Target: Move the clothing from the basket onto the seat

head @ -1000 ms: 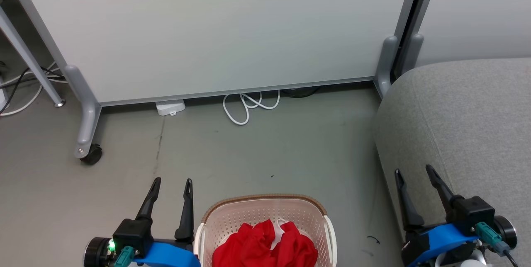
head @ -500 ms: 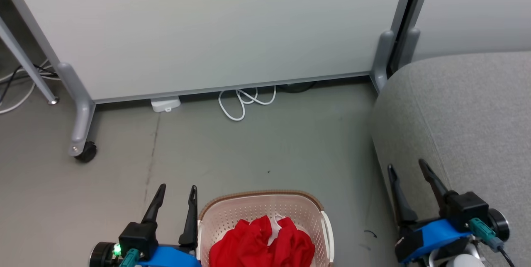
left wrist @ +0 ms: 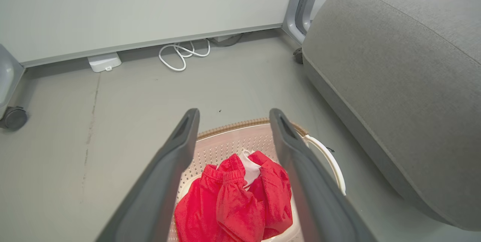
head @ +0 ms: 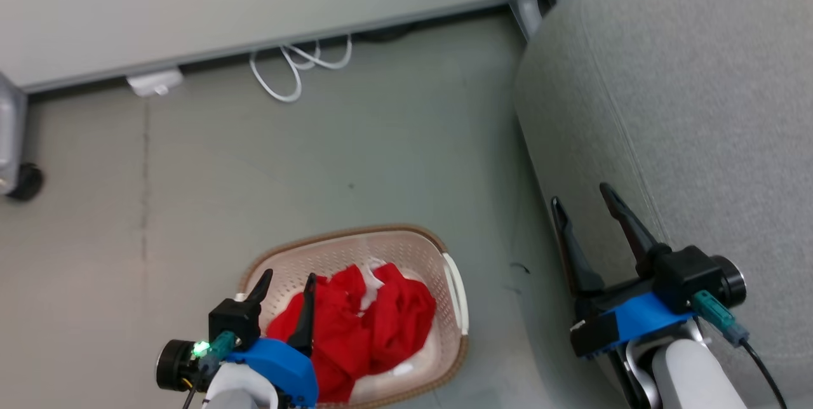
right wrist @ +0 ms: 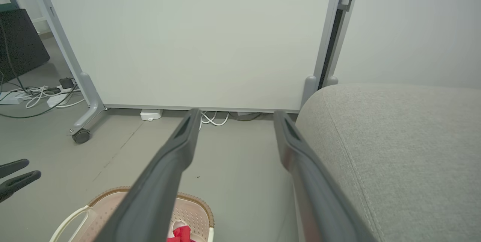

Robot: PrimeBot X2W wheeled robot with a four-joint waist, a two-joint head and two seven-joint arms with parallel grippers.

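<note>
1. The grey floor [head: 381, 142] runs up to a pale partition [head: 254, 2], and a white cable [head: 292, 69] lies looped at its foot. There is no bench here; everything I'm working with sits at floor level.
2. The basket [head: 356, 250] stands on the floor low in my head view. The seat [head: 686, 91] is to its right, with a strip of bare floor between them.
3. The clothing [head: 362, 320] lies heaped inside the basket, red with a scrap of white showing in the middle. I cannot tell how many pieces are in the heap.
4. My left hand [head: 289, 275] hovers over the left part of the basket, its fingers spread wide with nothing between them. In the left wrist view the 2 fingers frame the red heap. I cannot tell whether the tips touch the cloth.
5. My right hand [head: 581, 194] is also open and empty. It sits just beside the seat's near edge, well apart from the basket.
6. I judge that 0 pieces have been moved, since the part of the seat I can see has no red cloth on it.
7. Everything is left to do. I need to close the left hand on the cloth, lift it clear of the rim, carry it right and let go over the cushion. Then I go back for whatever remains in the basket.
</note>
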